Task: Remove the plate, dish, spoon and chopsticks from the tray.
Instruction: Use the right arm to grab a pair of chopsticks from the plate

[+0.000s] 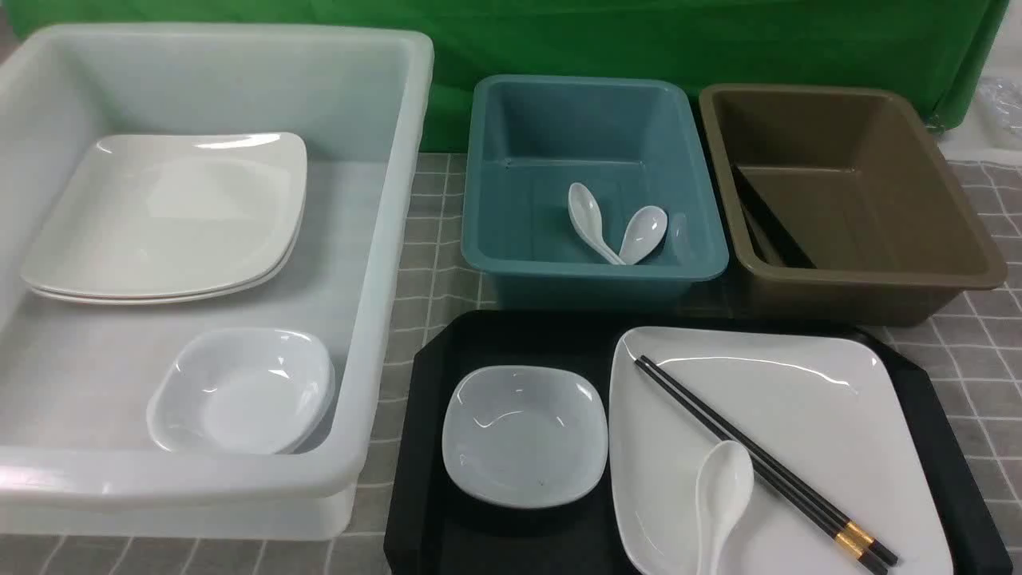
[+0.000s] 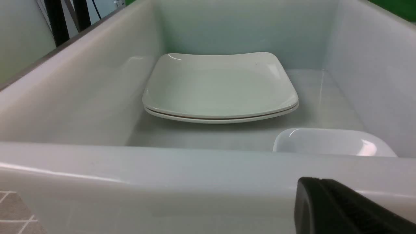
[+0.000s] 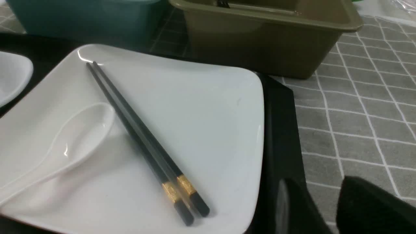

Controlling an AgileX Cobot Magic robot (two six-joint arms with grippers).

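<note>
You've got L claw (image 2: 328,203) shut, by white tub (image 2: 130,169) near wall | R claw (image 3: 320,195) jaws apart, holding nothing, near tray (image 1: 423,511) right rim | plate (image 1: 798,415) + dish (image 1: 523,435) side by side on tray | spoon (image 1: 722,487) & chopsticks (image 1: 758,459) lie on plate, sticks just beside spoon bowl

The front view's lower edge cut off the near side of the tray (image 1: 415,511), the near rim of the plate (image 1: 798,415) and the handle end of the spoon (image 1: 722,487). The clear tub (image 1: 391,200) ran past that view's left edge. Along the shaded inner wall of the brown tub (image 1: 958,239), dark thin things (image 1: 770,228) were too dim to name. In the left wrist view the clear tub's near wall hid most of a small bowl (image 2: 331,143), and only a black corner of the left hand (image 2: 325,201) showed. The right hand (image 3: 320,195) was blurred and cut off.
</note>
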